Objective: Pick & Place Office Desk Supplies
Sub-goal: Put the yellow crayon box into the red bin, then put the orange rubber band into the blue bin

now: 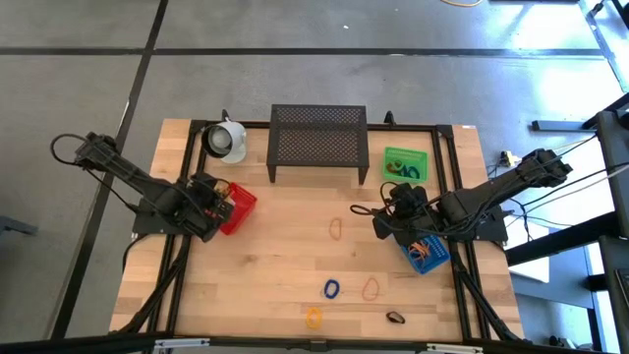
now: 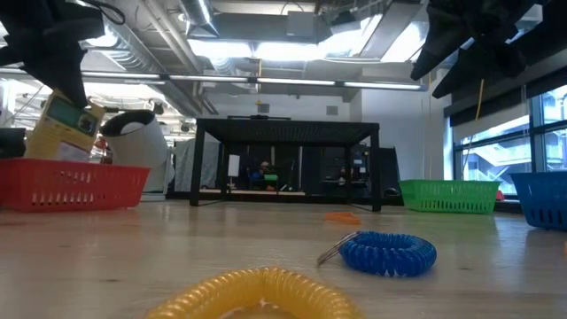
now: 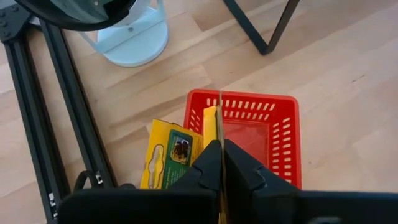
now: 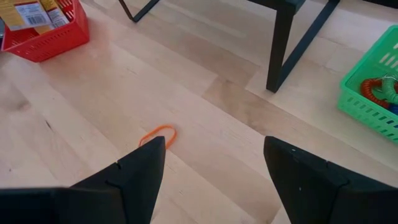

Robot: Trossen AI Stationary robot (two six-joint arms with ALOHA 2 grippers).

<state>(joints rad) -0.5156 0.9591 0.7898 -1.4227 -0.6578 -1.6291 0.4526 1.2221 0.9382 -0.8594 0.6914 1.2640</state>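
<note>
The left tool (image 3: 220, 163) hangs over the red bin (image 3: 283, 134) on the left side of the counter (image 1: 295, 246), its fingers pinched tight on the edge of a yellow packet (image 3: 211, 121) that stands upright above the bin's near-left corner. A second yellow packet (image 3: 169, 152) leans out over the bin's rim, beside the dark frame rail. The right tool (image 4: 214, 165) hovers over the counter's right half with its fingers spread wide and nothing between them; an orange loop (image 4: 158, 134) lies flat on the wood just past its fingertips. Near the front edge lie a blue coiled loop (image 1: 331, 288), a yellow coiled loop (image 1: 313, 317), a second thin orange loop (image 1: 371, 288) and a dark loop (image 1: 395, 318), each apart from the others. The green bin (image 1: 405, 163) at the far right and the blue bin (image 1: 428, 254) on the right side each hold a few loops. A white desk lamp stands far left, next to a black mesh stand (image 1: 317, 141).
</note>
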